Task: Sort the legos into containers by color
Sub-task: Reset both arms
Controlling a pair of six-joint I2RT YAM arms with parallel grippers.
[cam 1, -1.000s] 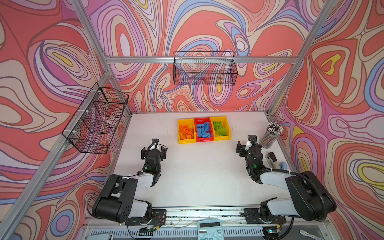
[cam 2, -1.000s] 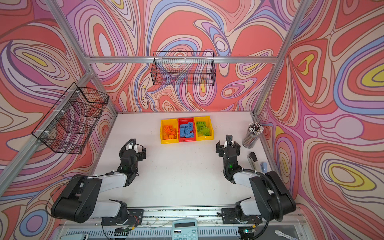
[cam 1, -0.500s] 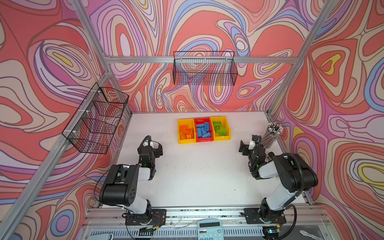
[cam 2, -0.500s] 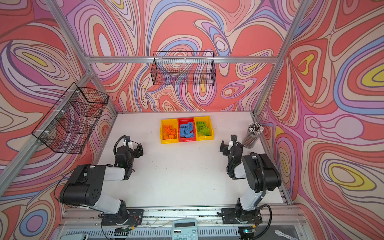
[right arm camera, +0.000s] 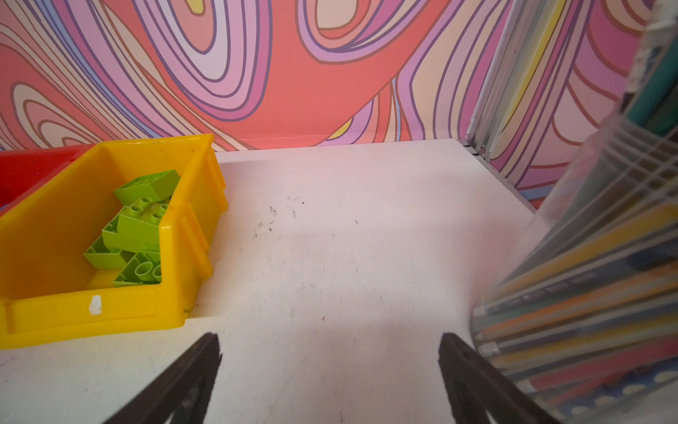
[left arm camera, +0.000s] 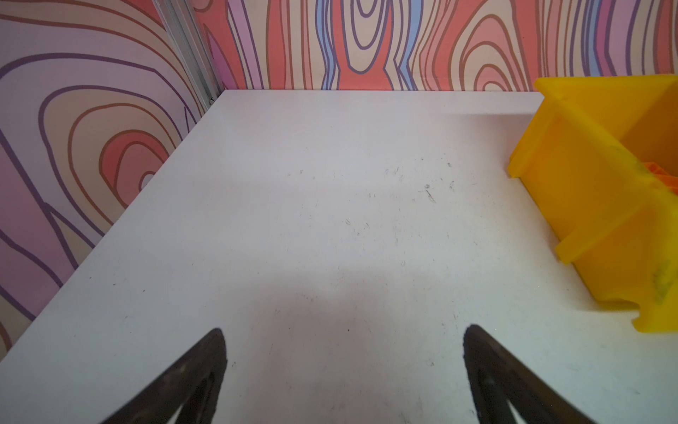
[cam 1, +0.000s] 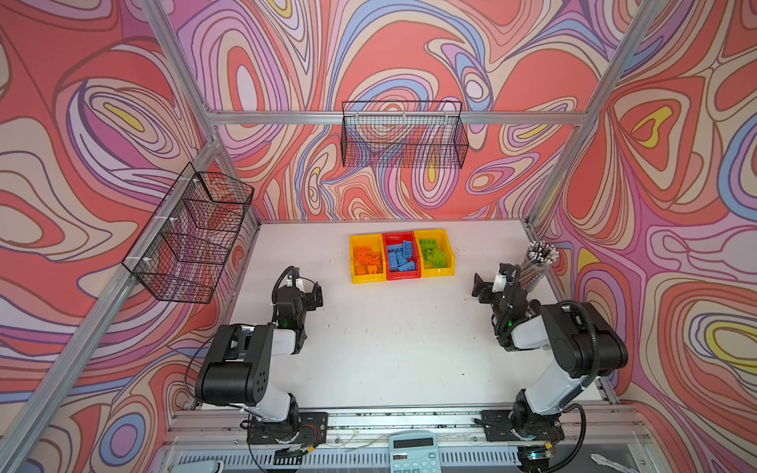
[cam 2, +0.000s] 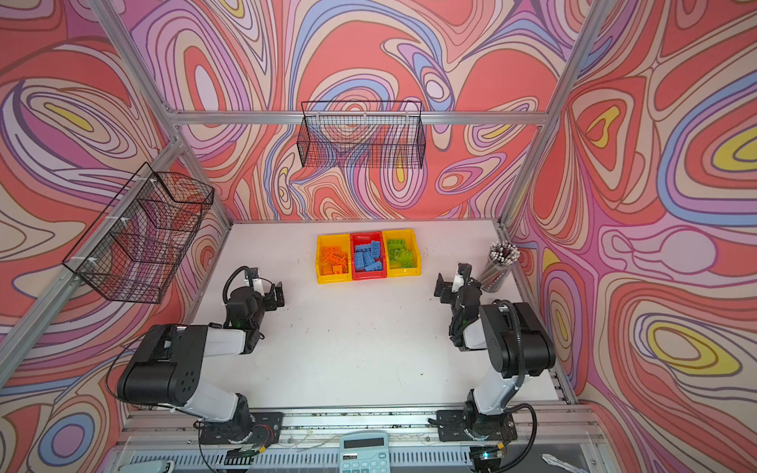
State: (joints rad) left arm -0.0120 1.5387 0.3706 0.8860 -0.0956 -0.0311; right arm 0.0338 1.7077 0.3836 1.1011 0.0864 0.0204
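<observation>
The left gripper [left arm camera: 345,328] is hanging wide open and empty over the bare surface [left arm camera: 330,220]. Ahead of it, toward the other arm, a yellow bin [left arm camera: 572,191] is holding the orange bricks [cam 1: 366,260]. The right gripper [right arm camera: 329,336] is likewise gaping with nothing in it, and a cup of pencils [right arm camera: 587,275] is standing just beside its outer finger. A second yellow bin [right arm camera: 190,220] with the green bricks [right arm camera: 135,227] is lying ahead toward the left arm. Between the two, the red bin [cam 1: 399,234] is keeping the blue bricks [cam 1: 399,258]. The row is running crosswise ahead of both grippers, each end nearer its own arm. No loose brick is showing, so the sorting is looking finished.
</observation>
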